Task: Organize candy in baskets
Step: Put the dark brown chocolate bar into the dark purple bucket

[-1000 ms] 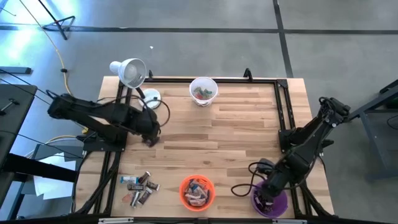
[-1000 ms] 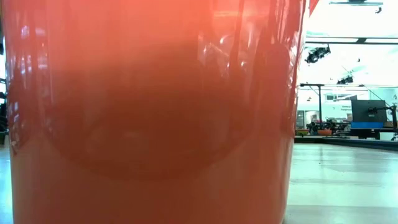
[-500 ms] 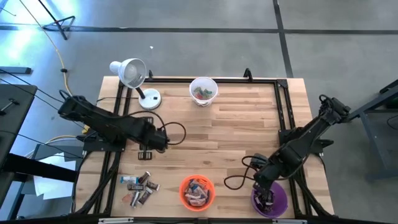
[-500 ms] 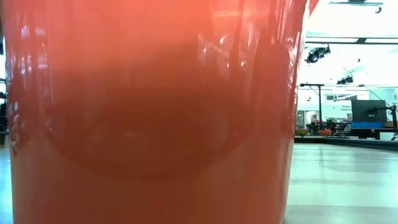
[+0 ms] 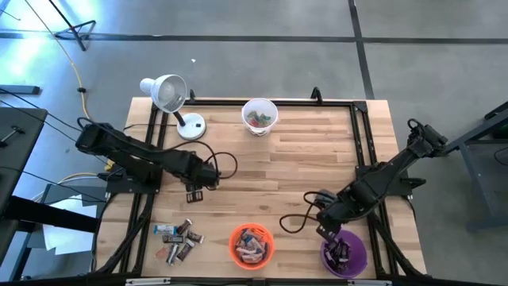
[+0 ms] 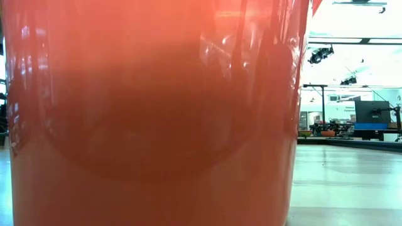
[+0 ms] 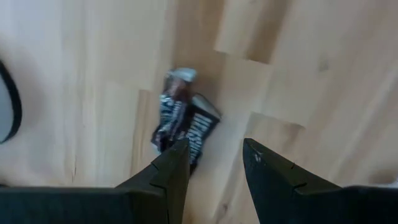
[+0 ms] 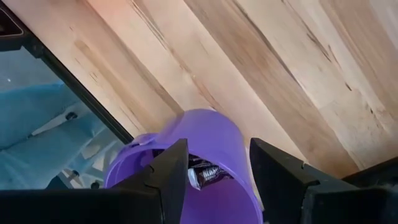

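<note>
Two dark brown candy bars lie flat on the wood table, together, left of centre. My left gripper points down over them, open; the bars lie beside one fingertip, not between the two. In the high view this gripper hangs just above the bars. My right gripper is open above the far-left rim of the purple basket, which holds candy. The orange basket and the white basket also hold candy. A loose candy pile lies near the front left.
A white desk lamp stands at the far left corner. A black frame runs along the table's edges, and cables trail beside both arms. The orange basket fills the low view. Bare wood lies between the baskets.
My left gripper has come down toward the table and a little toward the near edge, rolling about its own axis, and now hangs over the two dark bars. My right gripper has swung toward the table's left, from over the purple basket's middle to its rim. Both stay open.
</note>
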Motion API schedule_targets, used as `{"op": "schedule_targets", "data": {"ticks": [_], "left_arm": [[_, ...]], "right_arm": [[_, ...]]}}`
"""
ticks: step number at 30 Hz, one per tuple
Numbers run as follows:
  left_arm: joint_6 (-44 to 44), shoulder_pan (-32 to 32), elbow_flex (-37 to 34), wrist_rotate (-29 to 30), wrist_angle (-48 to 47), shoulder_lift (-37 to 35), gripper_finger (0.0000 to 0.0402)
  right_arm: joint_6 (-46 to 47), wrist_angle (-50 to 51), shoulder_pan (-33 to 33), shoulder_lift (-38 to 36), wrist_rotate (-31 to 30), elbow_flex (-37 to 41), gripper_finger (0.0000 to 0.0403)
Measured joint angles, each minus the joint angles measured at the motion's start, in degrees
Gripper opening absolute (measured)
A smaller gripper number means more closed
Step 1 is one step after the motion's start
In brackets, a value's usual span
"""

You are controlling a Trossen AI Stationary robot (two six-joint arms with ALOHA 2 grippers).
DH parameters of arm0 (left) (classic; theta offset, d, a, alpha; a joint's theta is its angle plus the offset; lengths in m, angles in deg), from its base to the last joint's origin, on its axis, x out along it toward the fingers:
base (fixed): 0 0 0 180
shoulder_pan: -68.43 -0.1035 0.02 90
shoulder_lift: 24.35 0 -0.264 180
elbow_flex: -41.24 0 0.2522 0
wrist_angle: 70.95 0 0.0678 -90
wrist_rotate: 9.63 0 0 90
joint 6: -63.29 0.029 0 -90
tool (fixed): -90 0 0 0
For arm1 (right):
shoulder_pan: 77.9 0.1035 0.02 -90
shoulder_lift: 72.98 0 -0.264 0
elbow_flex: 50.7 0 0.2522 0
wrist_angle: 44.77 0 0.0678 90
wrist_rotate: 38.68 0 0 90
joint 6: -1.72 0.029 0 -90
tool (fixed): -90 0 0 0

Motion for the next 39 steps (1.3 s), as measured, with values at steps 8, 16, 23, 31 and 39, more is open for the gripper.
{"op": "schedule_targets", "data": {"ticks": [8,16,23,31,39], "left_arm": [[-6.3,-5.7,-5.6,3.0,4.3,0.0,0.0136],[-5.7,-9.7,-7.7,1.5,9.4,0.0,0.0136],[-6.0,-12.6,-11.8,0.6,11.7,0.0,0.0136],[-8.0,-15.7,-18.2,-5.8,18.8,-0.1,0.0136],[-9.7,-16.0,-18.9,-4.4,19.6,-0.1,0.0136]], "right_arm": [[-2.5,-0.1,-2.5,0.0,0.0,0.0,0.0167],[-2.7,-0.8,-4.4,0.0,0.0,0.0,0.0167],[-2.6,-2.1,-4.7,0.0,0.0,0.0,0.0167],[-2.5,-3.0,-4.7,0.0,0.0,0.0,0.0167],[-2.5,-4.0,-4.7,0.0,-0.1,0.0,0.0167]]}}
